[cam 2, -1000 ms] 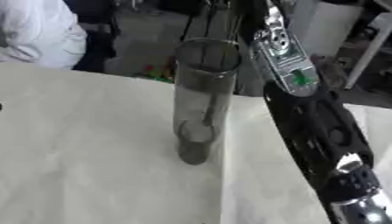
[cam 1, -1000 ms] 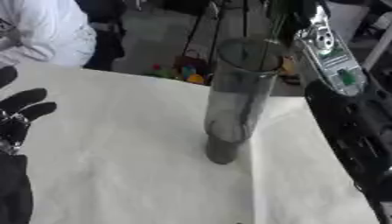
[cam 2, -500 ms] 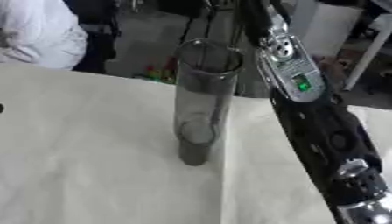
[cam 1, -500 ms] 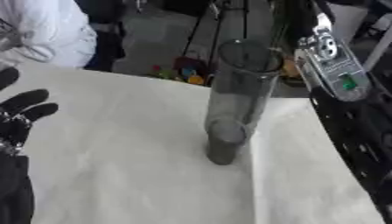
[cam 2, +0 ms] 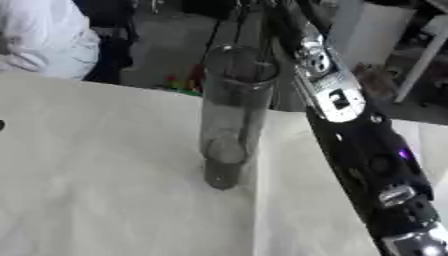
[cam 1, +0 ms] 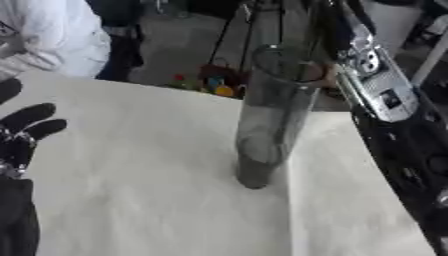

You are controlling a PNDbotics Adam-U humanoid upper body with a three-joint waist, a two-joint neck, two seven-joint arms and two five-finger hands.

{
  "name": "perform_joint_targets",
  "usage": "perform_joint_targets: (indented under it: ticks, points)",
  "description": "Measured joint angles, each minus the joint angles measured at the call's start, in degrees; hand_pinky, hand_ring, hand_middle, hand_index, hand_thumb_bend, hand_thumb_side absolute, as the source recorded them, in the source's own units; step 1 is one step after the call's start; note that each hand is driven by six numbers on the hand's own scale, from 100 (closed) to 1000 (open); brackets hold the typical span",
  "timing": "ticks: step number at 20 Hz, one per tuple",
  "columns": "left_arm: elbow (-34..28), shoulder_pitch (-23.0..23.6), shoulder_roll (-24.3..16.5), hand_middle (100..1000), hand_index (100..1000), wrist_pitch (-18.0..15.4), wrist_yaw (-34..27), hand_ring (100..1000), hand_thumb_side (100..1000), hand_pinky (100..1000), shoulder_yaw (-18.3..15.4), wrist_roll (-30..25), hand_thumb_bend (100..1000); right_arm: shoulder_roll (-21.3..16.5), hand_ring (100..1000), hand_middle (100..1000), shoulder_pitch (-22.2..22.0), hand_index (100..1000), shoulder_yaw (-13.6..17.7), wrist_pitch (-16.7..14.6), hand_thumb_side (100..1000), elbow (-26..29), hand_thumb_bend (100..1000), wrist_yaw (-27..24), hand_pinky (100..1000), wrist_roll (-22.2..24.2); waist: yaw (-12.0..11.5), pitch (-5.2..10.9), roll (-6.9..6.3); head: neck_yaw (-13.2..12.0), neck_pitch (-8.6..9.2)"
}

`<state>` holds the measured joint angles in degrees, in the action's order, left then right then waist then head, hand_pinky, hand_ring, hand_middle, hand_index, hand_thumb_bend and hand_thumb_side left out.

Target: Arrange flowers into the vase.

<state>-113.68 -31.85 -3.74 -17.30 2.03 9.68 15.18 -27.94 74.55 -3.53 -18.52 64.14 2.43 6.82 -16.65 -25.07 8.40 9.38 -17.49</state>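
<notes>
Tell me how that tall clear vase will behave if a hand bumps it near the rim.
The vase is tall and narrow on a small base, so a bump near the rim would probably tip it. It looks like clear glass, so likely rigid, smooth and breakable. It appears to hold only a thin dark stem, with little weight low down to steady it on the white table.

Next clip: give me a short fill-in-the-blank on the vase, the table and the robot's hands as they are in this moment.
1. The tall clear vase stands ____ on the table.
2. The table is covered with a ____ cloth.
3. The hand resting at the left edge of the left eye view, fingers up, is the robot's ____ hand.
4. The right arm reaches past the vase on its ____ side; its hand is partly in view.

Missing words: upright; white; left; right
</notes>
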Motion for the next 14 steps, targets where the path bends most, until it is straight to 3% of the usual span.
perform_joint_targets:
  ticks: [14]
  points:
    - [0.0,0.0,0.2,799,866,0.1,-0.1,733,945,712,0.3,-0.2,245,0.0,998,528,-0.5,1000,0.3,-1.2,1000,0.0,100,1.8,1000,-0.8,0.0,-0.36,-0.14,0.0,0.36]
